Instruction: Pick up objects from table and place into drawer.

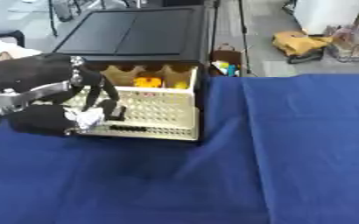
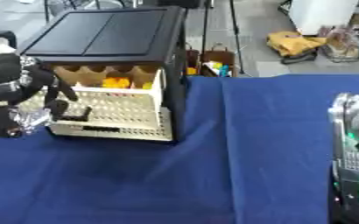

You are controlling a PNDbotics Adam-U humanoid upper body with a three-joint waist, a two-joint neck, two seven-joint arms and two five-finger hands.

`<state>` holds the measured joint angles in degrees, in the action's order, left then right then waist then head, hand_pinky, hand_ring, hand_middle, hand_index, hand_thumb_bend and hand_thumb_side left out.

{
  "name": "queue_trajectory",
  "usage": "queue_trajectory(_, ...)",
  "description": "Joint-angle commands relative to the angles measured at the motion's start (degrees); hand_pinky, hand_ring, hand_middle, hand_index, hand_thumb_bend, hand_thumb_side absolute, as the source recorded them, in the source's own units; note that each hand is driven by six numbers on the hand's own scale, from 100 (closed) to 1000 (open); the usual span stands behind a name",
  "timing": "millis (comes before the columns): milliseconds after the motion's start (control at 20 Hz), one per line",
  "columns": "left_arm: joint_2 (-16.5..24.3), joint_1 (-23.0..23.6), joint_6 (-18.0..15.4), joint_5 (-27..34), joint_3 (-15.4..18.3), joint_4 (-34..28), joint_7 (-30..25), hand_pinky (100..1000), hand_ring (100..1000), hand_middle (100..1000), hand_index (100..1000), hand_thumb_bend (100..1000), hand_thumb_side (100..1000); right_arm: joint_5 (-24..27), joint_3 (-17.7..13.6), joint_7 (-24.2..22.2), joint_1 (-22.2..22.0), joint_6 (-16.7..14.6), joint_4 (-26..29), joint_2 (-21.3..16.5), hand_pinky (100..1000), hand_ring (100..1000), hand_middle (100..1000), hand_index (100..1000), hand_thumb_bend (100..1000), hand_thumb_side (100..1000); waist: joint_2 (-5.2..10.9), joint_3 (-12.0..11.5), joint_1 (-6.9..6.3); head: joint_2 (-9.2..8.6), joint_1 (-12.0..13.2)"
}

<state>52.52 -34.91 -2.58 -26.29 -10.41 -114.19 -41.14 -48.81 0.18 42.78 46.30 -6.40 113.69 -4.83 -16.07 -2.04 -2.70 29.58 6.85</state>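
A black cabinet (image 1: 133, 33) stands at the table's far left with its cream perforated drawer (image 1: 156, 109) pulled out. Orange and yellow things (image 1: 146, 82) lie at the drawer's back. My left hand (image 1: 44, 118), black, hovers at the drawer's front left corner, its fingers (image 1: 106, 103) at the handle on the drawer's front, below the rim. My right arm (image 2: 355, 144), silver with green lights, shows only in the right eye view at the right edge; its fingers are hidden.
A blue cloth (image 1: 290, 153) covers the table, with a fold running down from the drawer's right corner. Beyond the far edge are a brown bag (image 1: 227, 61), a yellow bag (image 1: 301, 43) and a wire basket (image 1: 350, 46) on the floor.
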Motion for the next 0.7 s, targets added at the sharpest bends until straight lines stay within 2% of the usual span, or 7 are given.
queue_trajectory(50,2.6,-0.9,-0.9,1.0,-0.4,-0.4,-3.8,100,173,434,792,100,1000,0.0,-0.4,0.2,0.5,0.5,0.9,-0.8,634,728,546,647,100,918,1.31,0.0,-0.1,0.42,0.3)
queue_trajectory(350,2.9,0.1,-1.4,1.9,-2.2,-0.4,-9.1,100,165,454,790,100,1000,0.1,-0.6,0.8,0.5,0.9,0.9,-0.9,633,727,542,643,100,918,1.21,0.2,-0.02,0.42,0.7)
queue_trajectory(550,2.7,1.1,-0.6,2.4,-2.9,-0.4,-10.6,100,161,462,798,100,1000,0.1,-0.7,1.2,0.5,1.1,0.9,-1.0,634,727,540,640,100,915,1.07,0.3,0.08,0.31,0.9)
queue_trajectory(700,2.5,2.3,0.7,2.4,-3.7,-0.4,-10.8,100,156,512,806,100,1000,0.1,-0.9,1.6,0.5,1.3,0.9,-1.0,635,727,538,637,100,908,0.94,0.4,0.13,0.07,1.0)
